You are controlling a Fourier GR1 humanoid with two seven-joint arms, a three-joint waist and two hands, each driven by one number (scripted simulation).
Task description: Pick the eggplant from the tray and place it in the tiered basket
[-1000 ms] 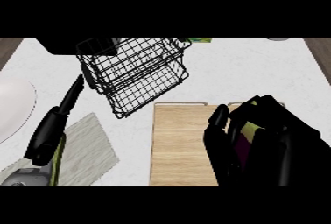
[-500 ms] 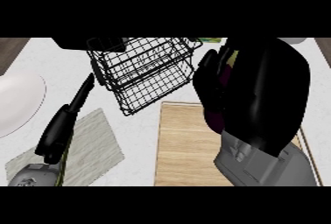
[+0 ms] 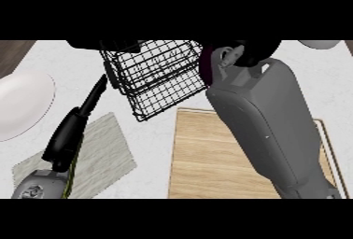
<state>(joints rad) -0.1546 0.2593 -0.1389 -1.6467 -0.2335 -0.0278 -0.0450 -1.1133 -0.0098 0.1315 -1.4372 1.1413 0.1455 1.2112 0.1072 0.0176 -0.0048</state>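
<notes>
My right hand (image 3: 241,52), at the frame's top centre-right, is curled round the eggplant (image 3: 205,65), a purple sliver just beside the tiered basket (image 3: 155,74). I judge the risk is snagging the wire rim and releasing outside it, onto the table (image 3: 155,140).

counter (image 3: 158,140) white | on it: tray (image 3: 207,158), tiered basket (image 3: 155,70), plate (image 3: 21,105), grey mat (image 3: 96,154)

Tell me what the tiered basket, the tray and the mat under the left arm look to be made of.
Tiered basket: thin black wire, likely coated metal, an open see-through grid. Tray: pale wood with a matte finish, showing lengthwise grain and a raised rim. Mat: grey and faintly mottled, perhaps woven cloth or stone; the look leaves it open.
</notes>
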